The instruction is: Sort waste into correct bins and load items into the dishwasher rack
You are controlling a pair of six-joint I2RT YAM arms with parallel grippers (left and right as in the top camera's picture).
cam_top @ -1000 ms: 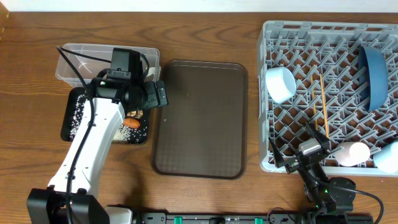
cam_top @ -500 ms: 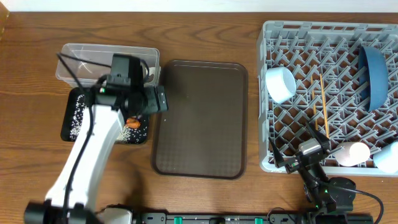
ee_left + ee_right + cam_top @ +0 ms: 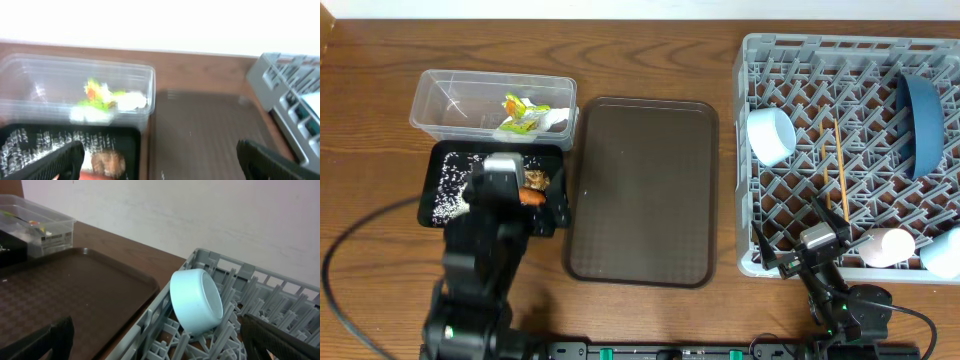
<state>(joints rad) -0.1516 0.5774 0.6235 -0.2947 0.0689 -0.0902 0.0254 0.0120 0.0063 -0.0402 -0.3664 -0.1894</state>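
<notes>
The clear tub (image 3: 440, 105) holds the yellow-green wrapper (image 3: 520, 108) and the white tissue (image 3: 556, 120). The black tray (image 3: 445, 155) below it holds rice grains (image 3: 445, 192), the brown lump (image 3: 537, 179) and the carrot (image 3: 532, 197). My left gripper (image 3: 505, 188) is open and empty over the black tray. In the left wrist view (image 3: 160, 167) it faces the tub (image 3: 30, 75). The grey rack (image 3: 760, 60) holds the white bowl (image 3: 770, 135), chopsticks (image 3: 840, 170), blue dish (image 3: 920, 110) and two cups (image 3: 885, 247). My right gripper (image 3: 810, 250) is open and empty at the rack's front left corner.
The large brown serving tray (image 3: 640, 190) lies between the bins and the rack, with nothing on it. In the right wrist view the white bowl (image 3: 197, 300) leans in the rack (image 3: 165, 330) beside the serving tray (image 3: 75, 290).
My left arm has drawn back from over the tub toward the table's front, uncovering the wrapper and tissue in the tub. The right arm has not moved.
</notes>
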